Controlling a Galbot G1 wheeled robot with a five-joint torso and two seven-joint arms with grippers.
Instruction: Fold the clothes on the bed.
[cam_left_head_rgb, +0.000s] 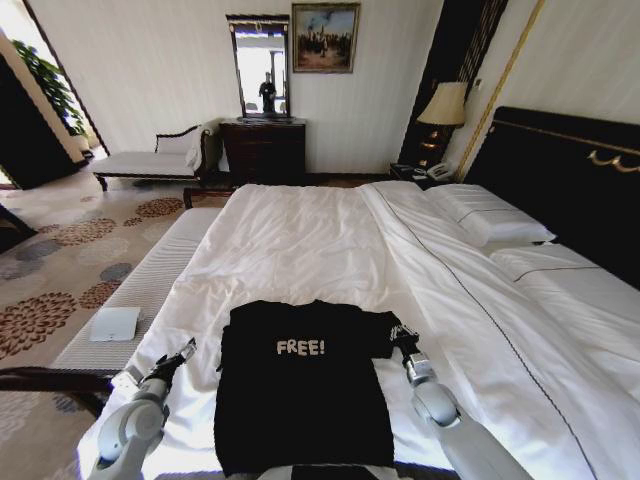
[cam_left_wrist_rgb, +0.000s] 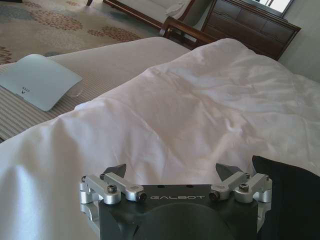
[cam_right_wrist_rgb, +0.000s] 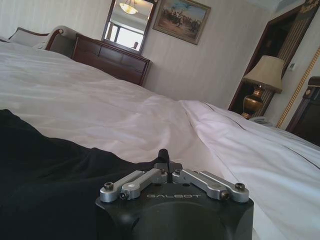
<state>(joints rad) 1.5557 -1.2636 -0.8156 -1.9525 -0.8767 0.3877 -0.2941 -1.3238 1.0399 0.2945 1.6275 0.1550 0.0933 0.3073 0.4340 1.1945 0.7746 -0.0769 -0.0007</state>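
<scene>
The clothes (cam_left_head_rgb: 300, 400), a black T-shirt with pale "FREE!" lettering, lie flat on the near part of the white bed (cam_left_head_rgb: 300, 230). One short sleeve sticks out on the right. My right gripper (cam_left_head_rgb: 400, 333) is at that sleeve; in the right wrist view the gripper (cam_right_wrist_rgb: 165, 159) has its fingertips shut together at the edge of the dark fabric (cam_right_wrist_rgb: 55, 175). My left gripper (cam_left_head_rgb: 185, 350) hovers over the white duvet just left of the shirt. In the left wrist view the gripper (cam_left_wrist_rgb: 172, 172) stands open and empty, with the shirt's edge (cam_left_wrist_rgb: 292, 200) beside it.
A striped bench (cam_left_head_rgb: 140, 290) with a white pad (cam_left_head_rgb: 115, 323) runs along the bed's left side. Pillows (cam_left_head_rgb: 490, 215) and the dark headboard (cam_left_head_rgb: 570, 170) are on the right. A dresser (cam_left_head_rgb: 262, 148), chaise (cam_left_head_rgb: 150, 160) and lamp (cam_left_head_rgb: 445, 105) stand by the far wall.
</scene>
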